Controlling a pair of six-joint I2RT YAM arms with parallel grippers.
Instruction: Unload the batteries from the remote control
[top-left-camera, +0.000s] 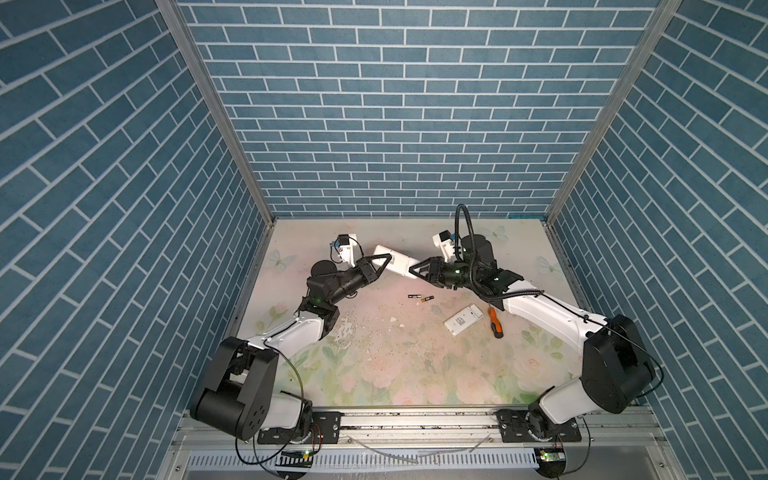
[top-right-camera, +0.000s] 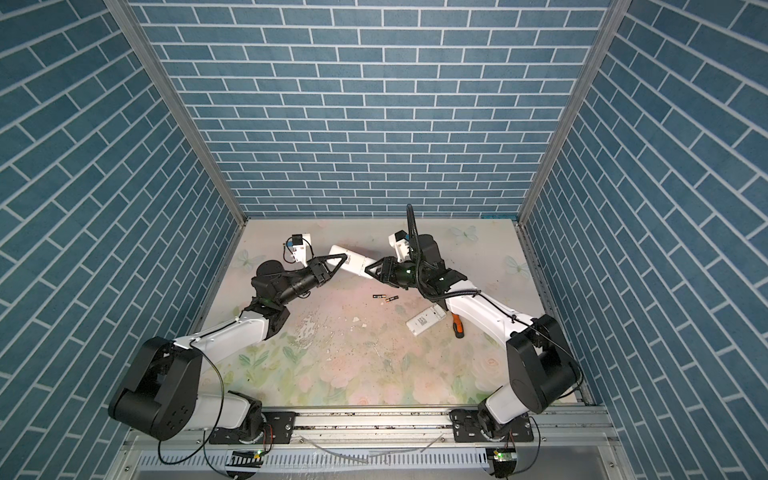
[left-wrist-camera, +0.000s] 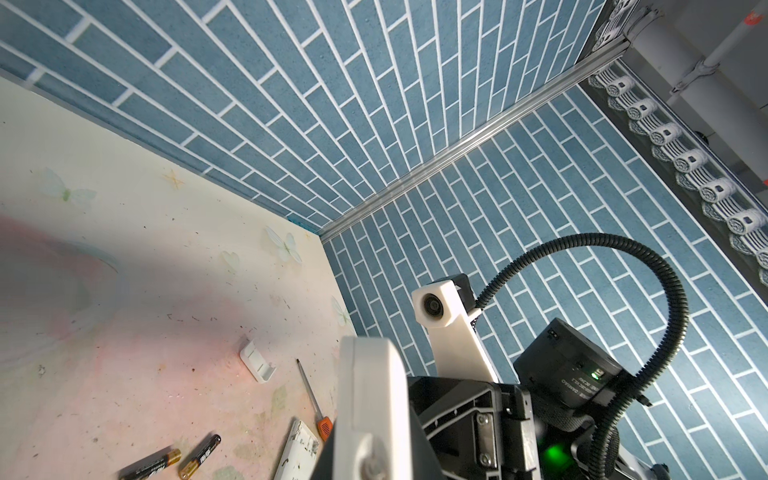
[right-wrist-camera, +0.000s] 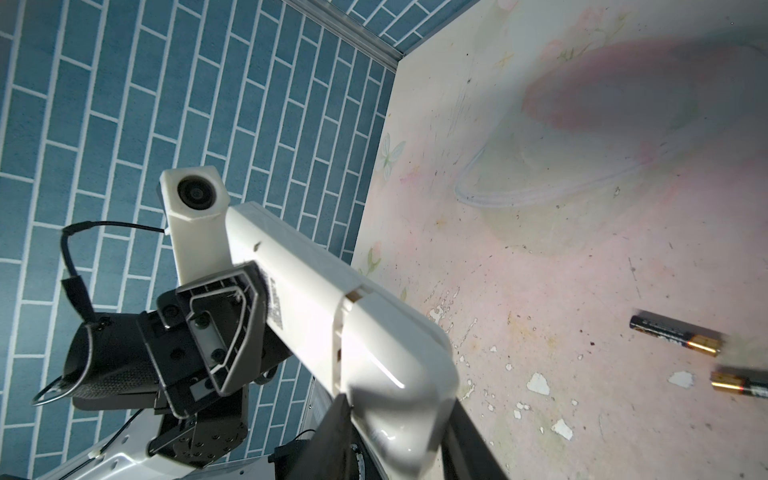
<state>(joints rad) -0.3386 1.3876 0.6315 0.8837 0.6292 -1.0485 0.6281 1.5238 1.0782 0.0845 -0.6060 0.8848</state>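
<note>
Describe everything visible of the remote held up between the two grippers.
The held remote is a long, slim bar of glossy white plastic with rounded ends. It has a dark-printed label on one face and a seam with a small notch across its body. It hangs above the table, spanning the two arms. The left gripper is clamped on one end. The right gripper flanks the other end, but I cannot tell whether it is squeezing.
</note>
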